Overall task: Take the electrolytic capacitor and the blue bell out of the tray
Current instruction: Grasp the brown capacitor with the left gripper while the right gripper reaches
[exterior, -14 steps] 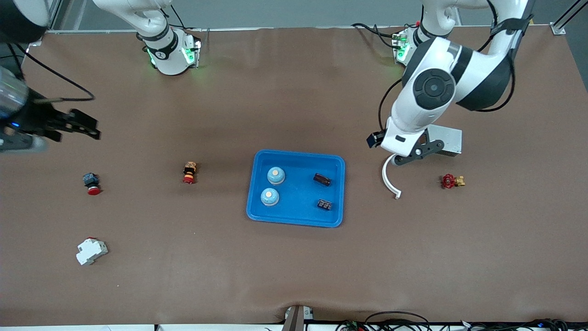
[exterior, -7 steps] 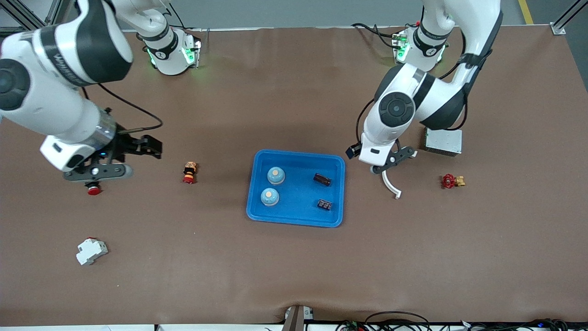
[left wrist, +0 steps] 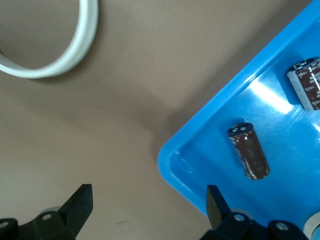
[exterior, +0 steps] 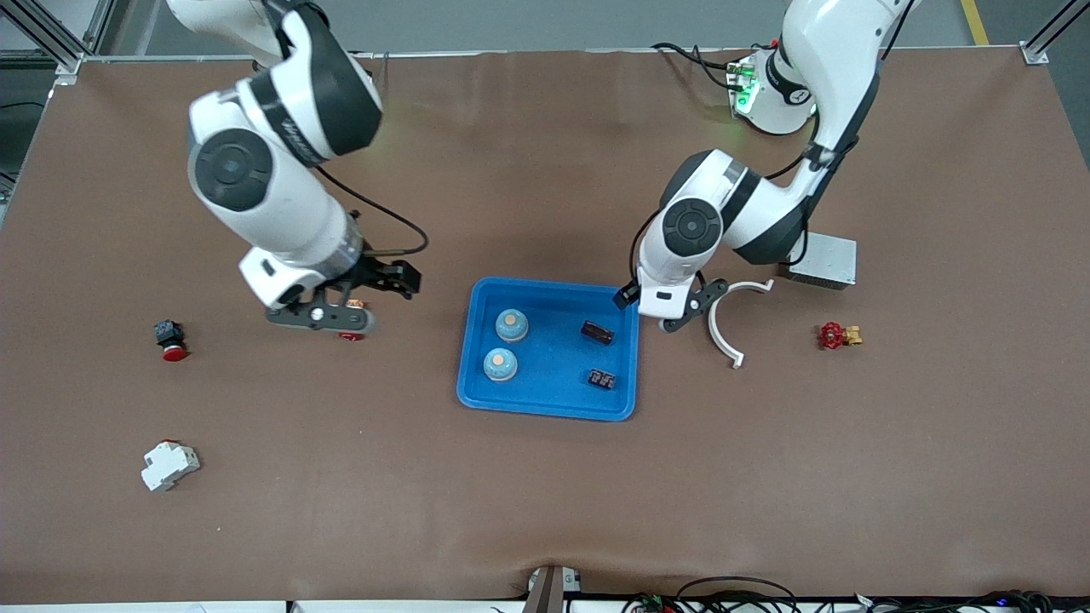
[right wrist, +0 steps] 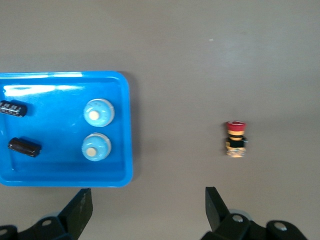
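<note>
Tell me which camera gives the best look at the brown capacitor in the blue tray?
The left wrist view: the brown capacitor is seen there close up, terminals showing. In the front view and the right wrist view it is only a small dark cylinder.

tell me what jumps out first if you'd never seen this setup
The blue tray at the table's middle draws the eye, with two blue bells toward the right arm's end and two dark capacitors toward the left arm's end inside it. The open left gripper hangs over the tray's corner, and the open right gripper over a red-capped push button.
</note>
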You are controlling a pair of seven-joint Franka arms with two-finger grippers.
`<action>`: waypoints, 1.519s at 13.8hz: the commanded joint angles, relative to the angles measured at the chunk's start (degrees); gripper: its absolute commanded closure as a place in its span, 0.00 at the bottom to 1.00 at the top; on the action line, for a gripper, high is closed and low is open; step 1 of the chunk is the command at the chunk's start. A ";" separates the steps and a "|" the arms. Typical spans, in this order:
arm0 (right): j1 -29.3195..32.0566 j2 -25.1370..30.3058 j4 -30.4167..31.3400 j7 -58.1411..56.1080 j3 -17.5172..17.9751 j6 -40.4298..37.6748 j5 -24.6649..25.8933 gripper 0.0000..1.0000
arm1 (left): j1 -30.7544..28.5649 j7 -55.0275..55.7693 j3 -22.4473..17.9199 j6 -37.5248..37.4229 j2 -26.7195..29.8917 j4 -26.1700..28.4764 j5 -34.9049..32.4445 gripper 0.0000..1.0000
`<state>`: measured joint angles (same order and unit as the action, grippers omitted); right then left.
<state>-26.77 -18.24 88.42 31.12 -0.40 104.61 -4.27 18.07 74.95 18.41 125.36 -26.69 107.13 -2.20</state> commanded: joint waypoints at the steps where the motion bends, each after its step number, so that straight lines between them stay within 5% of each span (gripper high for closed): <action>1: -3.28 -3.19 -0.61 1.49 -0.57 3.49 -1.79 0.00 | 0.74 5.89 0.13 3.65 -2.57 -1.30 -0.97 0.00; 7: -8.03 -8.12 -0.53 9.39 -0.57 9.81 -1.97 0.00 | 2.05 12.32 -0.04 9.27 -9.51 -8.68 -1.14 0.00; 12: -8.39 -11.99 -0.53 9.58 -0.57 14.92 -3.64 0.00 | 3.02 13.20 -0.57 14.99 -13.03 -9.48 -1.14 0.03; 18: -8.91 -16.03 -0.53 9.05 -0.57 18.70 -3.64 0.00 | 3.02 13.12 -0.66 18.42 -15.49 -9.48 -1.14 0.38; 21: -9.18 -16.73 -0.70 8.87 -0.57 19.23 -3.64 0.00 | 3.02 13.20 -0.75 18.43 -15.76 -9.40 -1.14 0.85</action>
<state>-35.14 -34.40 88.43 40.06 -0.44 123.65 -6.68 20.34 86.62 18.22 143.21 -41.80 98.73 -2.20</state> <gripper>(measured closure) 0.000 0.568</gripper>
